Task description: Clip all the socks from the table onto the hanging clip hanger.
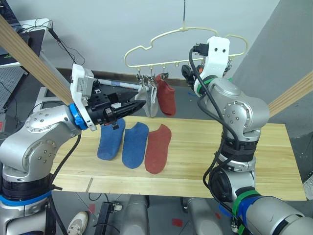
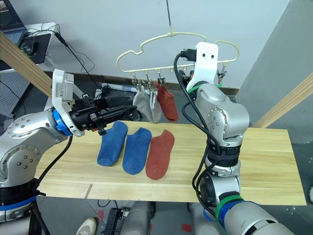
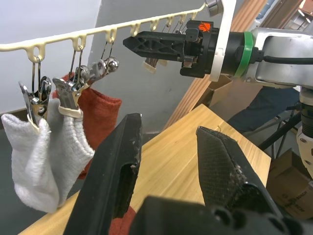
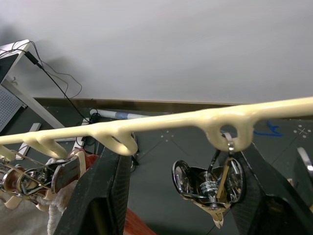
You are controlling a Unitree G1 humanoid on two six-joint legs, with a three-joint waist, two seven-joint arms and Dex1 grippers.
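Note:
The pale-yellow clip hanger (image 1: pixel 161 35) hangs above the table's far edge. Two light grey socks (image 1: pixel 150 100) and one rust-red sock (image 1: pixel 167 98) hang from its clips. Two blue socks (image 1: pixel 111 139) (image 1: pixel 135 143) and a rust-red sock (image 1: pixel 157 148) lie flat side by side on the wooden table (image 1: pixel 195 166). My left gripper (image 1: pixel 139 104) hovers above the blue socks, pointing at the grey socks, open and empty. Raised to the hanger's lower bar (image 4: pixel 161 120), my right gripper (image 4: pixel 181 152) is open, its fingers either side of an empty metal clip (image 4: pixel 212 183).
Slanted wooden poles stand at the left (image 1: pixel 34 61) and right (image 1: pixel 293 95). A desk with cables (image 1: pixel 34 29) is at the back left. A person's shoe (image 1: pixel 78 223) shows below the table's front edge. The table's right half is bare wood.

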